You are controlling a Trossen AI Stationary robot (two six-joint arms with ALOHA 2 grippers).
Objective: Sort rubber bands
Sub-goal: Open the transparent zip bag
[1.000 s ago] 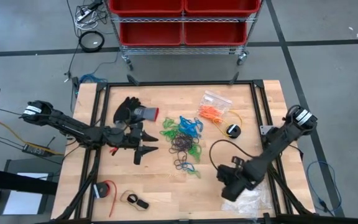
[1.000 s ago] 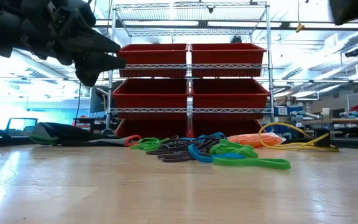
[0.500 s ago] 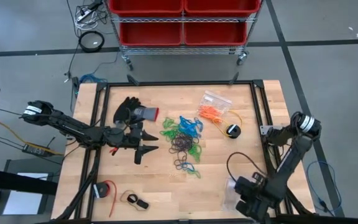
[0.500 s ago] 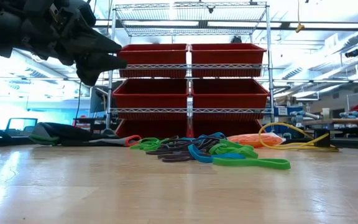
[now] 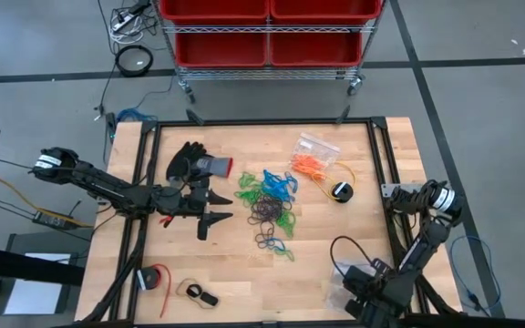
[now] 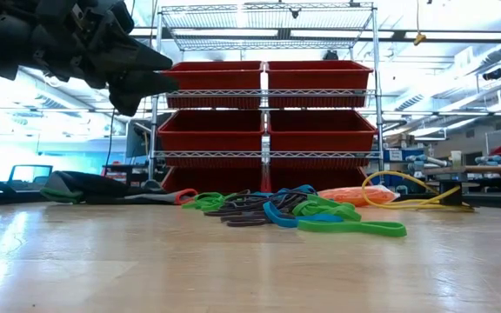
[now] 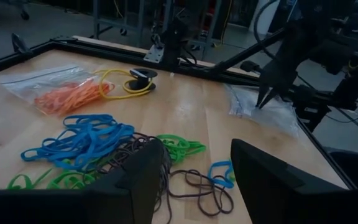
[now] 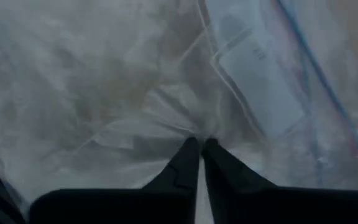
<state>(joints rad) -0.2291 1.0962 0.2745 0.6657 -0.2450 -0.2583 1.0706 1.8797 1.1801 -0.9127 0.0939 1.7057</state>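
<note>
High view: two grippers [image 5: 210, 217] [image 5: 358, 293]; one glove [image 5: 190, 163]

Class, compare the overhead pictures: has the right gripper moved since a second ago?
Yes. The right gripper moved toward the table's near edge, away from the rubber bands.

A grey concrete floor [image 5: 481, 100] crossed by dark lines surrounds the wooden table [image 5: 235, 264]. Behind the table stands a wire rack [image 6: 266, 96] on casters, holding red bins [image 6: 212, 131] 2 to a shelf. Beyond it, bright ceiling lights [image 6: 446, 91] hang over a workshop with benches [image 6: 481, 169].
</note>
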